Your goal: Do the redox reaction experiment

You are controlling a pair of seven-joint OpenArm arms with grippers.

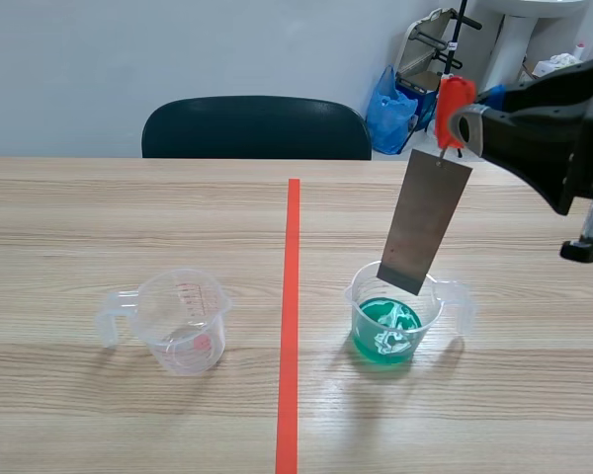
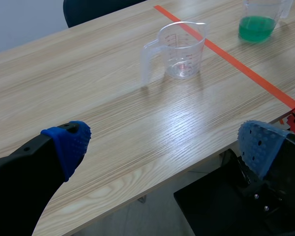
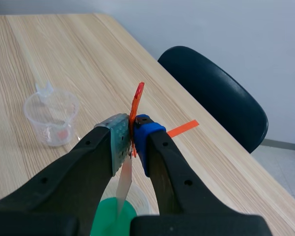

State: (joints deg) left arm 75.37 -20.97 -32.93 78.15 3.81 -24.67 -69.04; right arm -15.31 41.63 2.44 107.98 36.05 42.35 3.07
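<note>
Currently the right gripper (image 3: 132, 140) is clamped on a red clip (image 1: 453, 104), pads pressed on both its sides. A grey metal plate (image 1: 425, 222) hangs from that clip straight below the fingers, tilted a bit, with its lower edge at about rim level of the measuring cup with green liquid (image 1: 430, 314). Cannot tell whether the plate touches the green liquid (image 1: 371, 341); in the scene view its bottom edge looks clear of the surface. That cup sits directly under the right gripper, handle pointing out to the arm's own side. The left gripper (image 2: 164, 145) has its fingers wide apart, nothing between them, and hangs over the near table edge. An empty clear measuring cup (image 2: 179, 49) stands well ahead of it on the table (image 1: 79, 217), with red graduations on its wall. The orange-red tape line (image 1: 292, 316) runs beyond that cup, and the green cup is further out past the line. A dark chair (image 1: 257, 128) stands at the far table edge, beyond both grippers.
</note>
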